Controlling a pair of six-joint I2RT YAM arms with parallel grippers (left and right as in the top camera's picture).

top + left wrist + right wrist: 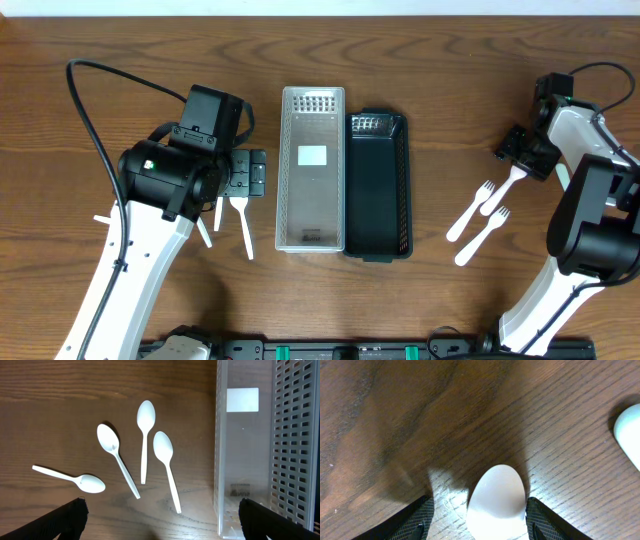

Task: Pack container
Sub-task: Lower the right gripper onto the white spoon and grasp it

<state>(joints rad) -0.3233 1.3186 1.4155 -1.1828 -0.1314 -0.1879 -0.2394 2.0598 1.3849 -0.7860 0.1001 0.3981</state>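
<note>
Under the right wrist, the open right tool (pixel 480 522) straddles a fork handle (pixel 497 495) hidden overhead.

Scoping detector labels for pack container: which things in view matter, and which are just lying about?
Job: clear container, black container, four white spoons, three white forks.
Not the job: wooden table, left arm's cable; nothing else loose shows.

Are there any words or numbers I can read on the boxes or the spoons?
White sticker on the clear container: blank, no words.
Small dark print low on the same container: too small and blurred to read.
Black basket, spoons, forks: no writing shows.
</note>
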